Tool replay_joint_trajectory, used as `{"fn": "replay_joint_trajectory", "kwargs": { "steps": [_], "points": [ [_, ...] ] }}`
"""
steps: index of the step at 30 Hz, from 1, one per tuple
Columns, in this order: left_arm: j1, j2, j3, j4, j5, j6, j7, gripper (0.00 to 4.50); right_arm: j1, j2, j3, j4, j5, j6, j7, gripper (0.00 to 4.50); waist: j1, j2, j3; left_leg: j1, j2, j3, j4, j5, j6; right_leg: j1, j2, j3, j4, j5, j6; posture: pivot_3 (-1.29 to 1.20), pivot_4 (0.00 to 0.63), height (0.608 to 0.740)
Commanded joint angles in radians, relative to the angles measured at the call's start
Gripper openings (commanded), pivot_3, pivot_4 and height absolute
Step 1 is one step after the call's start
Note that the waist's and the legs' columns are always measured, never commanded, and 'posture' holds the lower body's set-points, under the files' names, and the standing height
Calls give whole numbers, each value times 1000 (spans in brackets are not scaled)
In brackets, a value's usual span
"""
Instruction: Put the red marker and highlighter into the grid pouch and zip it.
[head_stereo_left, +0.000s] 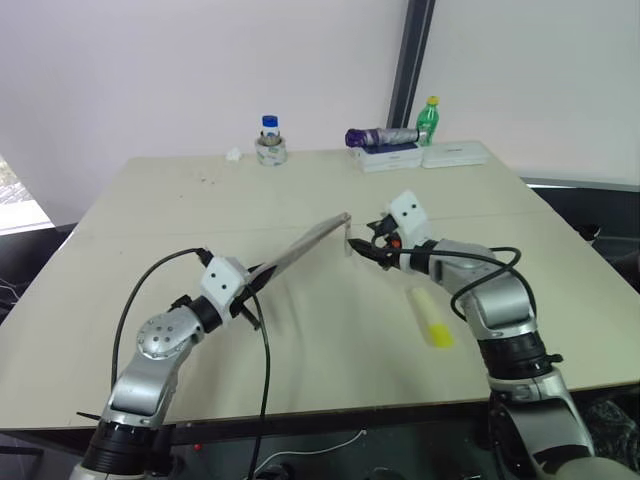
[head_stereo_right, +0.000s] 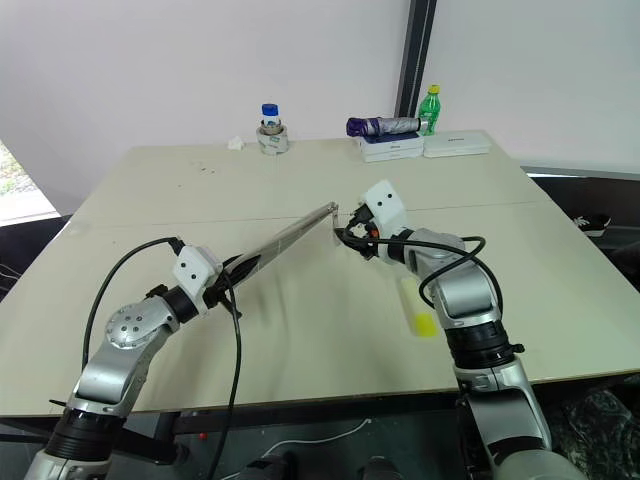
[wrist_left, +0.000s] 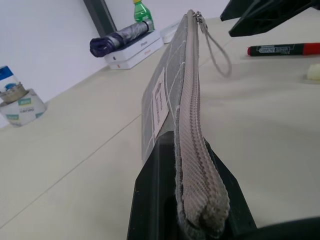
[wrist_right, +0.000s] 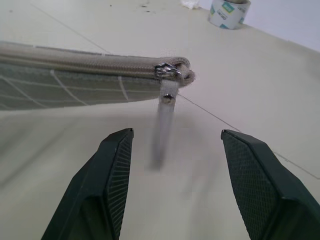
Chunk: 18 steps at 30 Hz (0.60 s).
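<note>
My left gripper (head_stereo_left: 252, 292) is shut on the near end of the grid pouch (head_stereo_left: 305, 243). It holds the pouch on edge above the table, the zipper along its top closed. The slider (wrist_right: 167, 70) sits at the far end, and the pull tab (wrist_right: 164, 112) hangs loose below it. My right gripper (wrist_right: 177, 132) is open just short of that tab, touching nothing. The red marker (wrist_left: 282, 49) lies on the table under the right gripper. The yellow highlighter (head_stereo_left: 428, 318) lies on the table beside my right forearm.
At the table's far edge stand a tape roll with a small bottle in it (head_stereo_left: 271, 150), a folded umbrella (head_stereo_left: 380, 137) on white boxes (head_stereo_left: 455, 153) and a green bottle (head_stereo_left: 430, 118). A black post (head_stereo_left: 408, 70) rises behind them.
</note>
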<state>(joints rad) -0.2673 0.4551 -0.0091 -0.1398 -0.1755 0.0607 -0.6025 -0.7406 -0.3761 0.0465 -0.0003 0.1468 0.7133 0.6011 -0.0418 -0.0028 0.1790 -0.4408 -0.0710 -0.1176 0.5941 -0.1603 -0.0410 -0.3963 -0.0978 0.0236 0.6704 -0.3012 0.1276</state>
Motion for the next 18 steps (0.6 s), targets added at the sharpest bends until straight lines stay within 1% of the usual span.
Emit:
{"fn": "replay_joint_trajectory", "kwargs": {
  "steps": [1, 6, 7, 9, 12, 13, 16, 18],
  "points": [
    [2, -1, 10, -53, -13, -9, -2, 0, -38, 15, -15, 8, 15, -15, -23, 2880, 0, 0, 0, 0, 0, 0, 0, 0, 0, 0, 0, 0, 0, 0, 0, 0, 150, 740],
    [11, -3, 3, -69, -18, -3, -10, 0, -55, 34, -15, 52, 21, -33, -40, 2880, 0, 0, 0, 0, 0, 0, 0, 0, 0, 0, 0, 0, 0, 0, 0, 0, 150, 740],
    [12, -3, 2, -70, -17, -3, -10, 0, -56, 34, -14, 54, 24, -33, -37, 2648, 1, 0, 0, 0, 0, 0, 0, 0, 0, 0, 0, 0, 0, 0, 0, 0, 150, 740],
    [12, -3, 1, -70, -16, -1, -9, 0, -55, 35, -14, 54, 33, -30, -31, 2049, 1, 0, 0, 0, 0, 0, 0, 0, 0, 0, 0, 0, 0, 0, 0, 0, 150, 740],
    [13, -2, -1, -65, -10, -1, -6, 0, -52, 34, -11, 44, 44, -20, -30, 471, 1, 0, 0, 0, 0, 0, 0, 0, 0, 0, 0, 0, -1, 0, 0, 0, 150, 740],
    [13, -3, -2, -63, -8, 1, -4, 0, -50, 33, -8, 38, 45, -16, -30, 34, 1, 0, 0, 0, 0, 0, 0, 0, 0, 0, 0, 0, 0, 0, 0, 0, 150, 740],
    [12, -10, -5, -56, -5, 15, 7, 0, -40, 32, 14, 7, 44, -3, -26, 34, 0, 0, 0, 0, 0, 0, 0, 0, 0, 0, 0, 0, -1, 0, 0, 0, 150, 740],
    [8, -23, -8, -54, -7, 35, 20, 0, -27, 30, 52, -34, 35, 8, -16, 34, 0, 0, 0, 0, 0, 0, 0, 0, 0, 0, 0, 0, 0, 0, 0, 0, 150, 740]
  ]
}}
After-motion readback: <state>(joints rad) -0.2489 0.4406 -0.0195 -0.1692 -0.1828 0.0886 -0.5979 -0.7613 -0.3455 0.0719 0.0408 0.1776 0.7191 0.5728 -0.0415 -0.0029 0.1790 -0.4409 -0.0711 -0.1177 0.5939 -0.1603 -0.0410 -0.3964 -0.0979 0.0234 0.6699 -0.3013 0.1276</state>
